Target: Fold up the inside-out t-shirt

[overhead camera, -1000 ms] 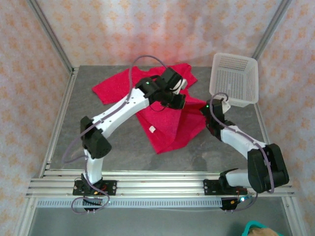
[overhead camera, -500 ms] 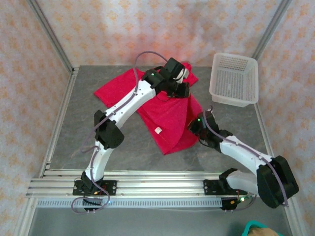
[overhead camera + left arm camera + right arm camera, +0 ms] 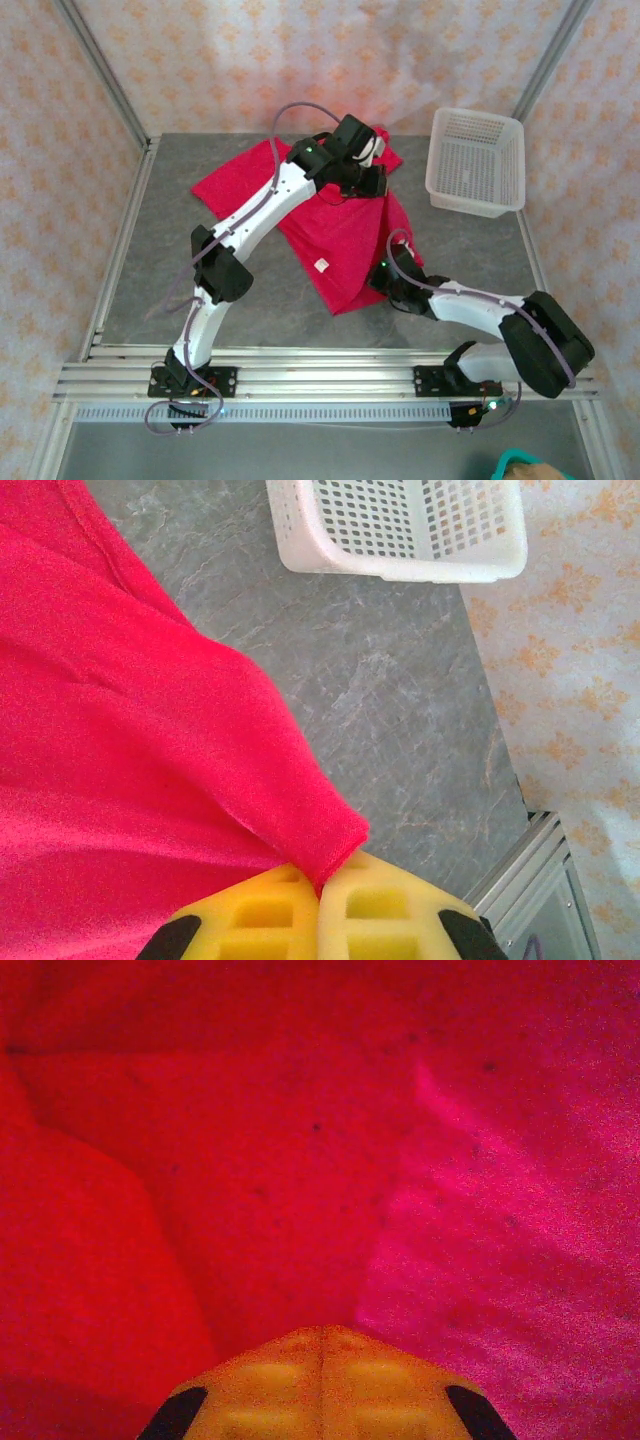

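1. Two closed pairs of fingers share one garment. The left fingers (image 3: 270,915) are pressed together on a folded corner of the t-shirt (image 3: 335,235), at its far right edge.
2. The right fingers (image 3: 270,1395) are also pressed flat together. Red fabric runs straight into their tips, so they have hold of the shirt at its near right edge.
3. The t-shirt lies on the middle and far part of the grey surface (image 3: 150,280), crumpled and partly doubled over.
4. Its longest stretch runs on a slant. A broad wing reaches to the far left, and the cloth narrows to a blunt point toward the near right.
5. A small white label (image 3: 322,265) shows on the upper face, near that point.
6. On the left you have a wide bare strip of surface between the shirt and the left frame.
7. Toward you, a bare band separates the shirt's near point from the metal rail (image 3: 320,375) that carries the arm bases.
8. On the right, the white mesh basket (image 3: 478,160) stands in the far right corner, near the shirt but apart from it. The left wrist view shows bare grey surface between the held corner and the basket's wall.
9. The shirt's far edge comes close to the patterned back wall (image 3: 300,60), so there is little room beyond it.
10. Your right arm lies low across the near right of the surface and takes up much of the room there.
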### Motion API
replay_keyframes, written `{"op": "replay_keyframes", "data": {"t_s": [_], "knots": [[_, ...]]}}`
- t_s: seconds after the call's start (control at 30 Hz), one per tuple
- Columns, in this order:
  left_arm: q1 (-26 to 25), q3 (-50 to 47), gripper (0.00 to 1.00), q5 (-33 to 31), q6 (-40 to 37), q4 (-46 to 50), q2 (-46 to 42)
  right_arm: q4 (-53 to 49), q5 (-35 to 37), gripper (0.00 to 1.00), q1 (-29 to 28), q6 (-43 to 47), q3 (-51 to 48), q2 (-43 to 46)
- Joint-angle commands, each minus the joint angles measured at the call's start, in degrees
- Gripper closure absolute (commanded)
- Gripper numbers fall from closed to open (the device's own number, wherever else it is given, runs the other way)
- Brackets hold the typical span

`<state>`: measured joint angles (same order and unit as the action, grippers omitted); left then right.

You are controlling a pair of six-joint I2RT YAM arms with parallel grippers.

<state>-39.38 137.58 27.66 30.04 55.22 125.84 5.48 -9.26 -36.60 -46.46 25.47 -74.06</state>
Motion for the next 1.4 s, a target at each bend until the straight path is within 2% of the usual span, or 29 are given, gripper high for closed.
{"op": "replay_keyframes", "data": {"t_s": [0.0, 0.1, 0.27, 0.47, 0.5, 0.6, 0.67, 0.73, 0.83, 1.0, 1.1, 1.37], "knots": [[-0.3, 3.2, 1.0, -0.1, 0.1, 2.7, 0.8, 4.8, 2.2, 1.0, 0.0, 1.1, 0.4, -2.9], [-0.3, 4.3, 1.0, -0.1, -0.7, 4.2, 0.6, 5.6, 2.1, 1.0, 1.5, 4.5, 4.3, -7.9], [-0.3, 4.0, 1.0, 0.3, -0.9, 5.2, -1.6, 7.2, -3.3, 1.0, 5.9, 7.6, 13.8, -17.3], [-0.7, 3.7, 1.0, 1.9, 0.3, 3.7, -4.2, 7.0, -4.3, 0.98, 6.9, 8.1, 24.4, -23.2], [-0.8, 3.8, 1.0, 2.1, 0.3, 3.2, -4.5, 6.7, -4.5, 0.92, 7.0, 7.9, 26.1, -24.5], [-1.7, 5.3, 1.0, 2.8, 3.3, 1.7, -5.0, 6.9, -4.8, 0.55, 7.0, 6.0, 30.9, -29.3], [-2.2, 8.2, 1.0, 2.9, 4.5, 1.5, -4.5, 7.5, -4.8, 0.4, 6.9, 3.4, 33.9, -33.1], [-2.4, 11.4, 1.0, 3.1, 6.1, 1.6, -3.9, 8.3, -5.6, 0.36, 6.9, 1.0, 36.6, -36.7], [-2.5, 13.7, 1.0, 3.3, 8.7, 0.1, -3.7, 9.5, -5.8, 0.35, 6.6, -1.7, 40.4, -41.1], [-2.7, 14.0, 1.0, 3.3, 11.1, -2.5, -4.4, 4.9, -2.8, 0.32, 6.3, -2.0, 46.9, -45.8], [-2.7, 14.4, 1.0, 3.5, 11.1, -2.0, -4.6, 1.1, -1.4, 0.26, 6.0, -1.4, 51.5, -48.1], [-2.0, 15.3, 1.0, 3.9, 11.6, -1.7, -6.4, -10.4, 1.8, 0.0, 2.6, 2.4, 67.2, -53.4]]}}
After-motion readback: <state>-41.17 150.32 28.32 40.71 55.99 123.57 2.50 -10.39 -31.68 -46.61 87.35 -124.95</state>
